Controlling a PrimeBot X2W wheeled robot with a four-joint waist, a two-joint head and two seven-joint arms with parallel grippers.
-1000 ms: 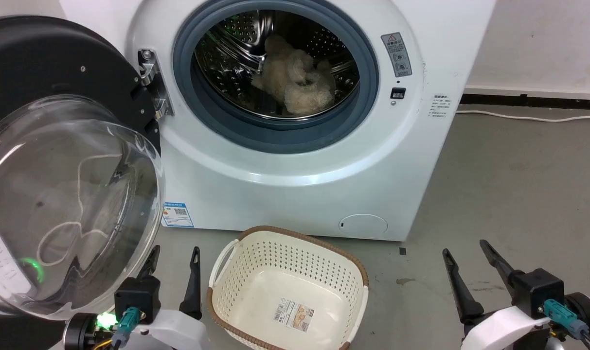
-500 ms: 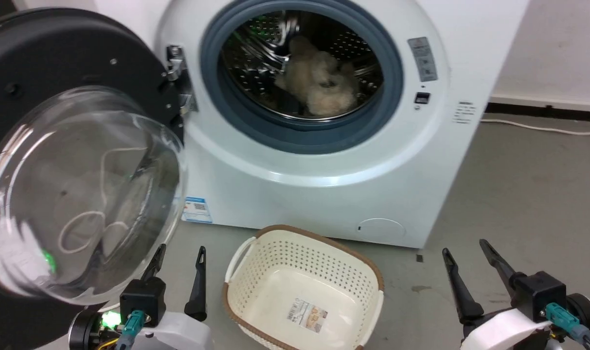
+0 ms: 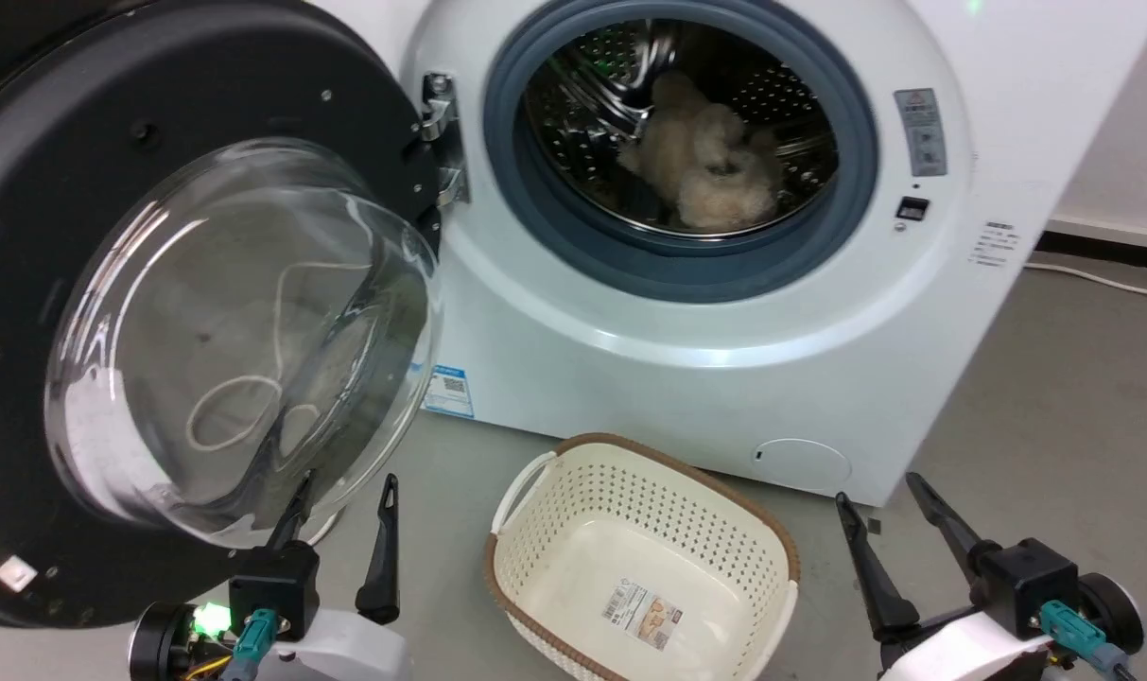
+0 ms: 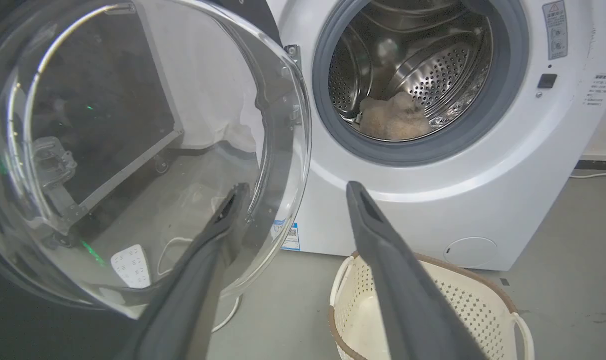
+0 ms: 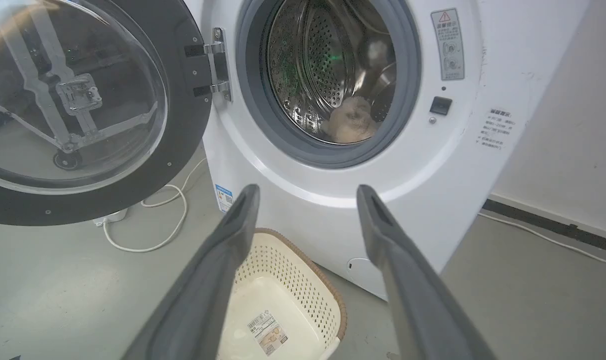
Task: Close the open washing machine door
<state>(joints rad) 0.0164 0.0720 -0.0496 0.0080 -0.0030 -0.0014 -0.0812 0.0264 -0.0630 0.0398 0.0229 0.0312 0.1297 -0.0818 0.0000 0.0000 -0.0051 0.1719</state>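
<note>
The washing machine door [image 3: 81, 161] stands swung wide open at the left, its black rim around a bulging clear glass bowl [image 3: 242, 331], hung on a metal hinge [image 3: 441, 142]. The white washing machine [image 3: 686, 369] shows its steel drum with a beige fluffy item [image 3: 705, 170] inside. My left gripper [image 3: 344, 492] is open, just below and in front of the glass bowl, not touching it as far as I can tell. My right gripper [image 3: 880, 492] is open low at the right, well away from the door. The door [image 4: 133, 150] and the door [image 5: 83, 110] also show in both wrist views.
A cream perforated laundry basket [image 3: 573, 492] with a brown rim sits on the grey floor between my grippers, in front of the machine. A white cable [image 5: 153, 235] loops on the floor under the door. A wall and another cable [image 3: 1103, 279] lie to the right.
The head camera has turned left, so the whole scene has slid right and more of the door is in view. Both grippers stay open at the same low spots.
</note>
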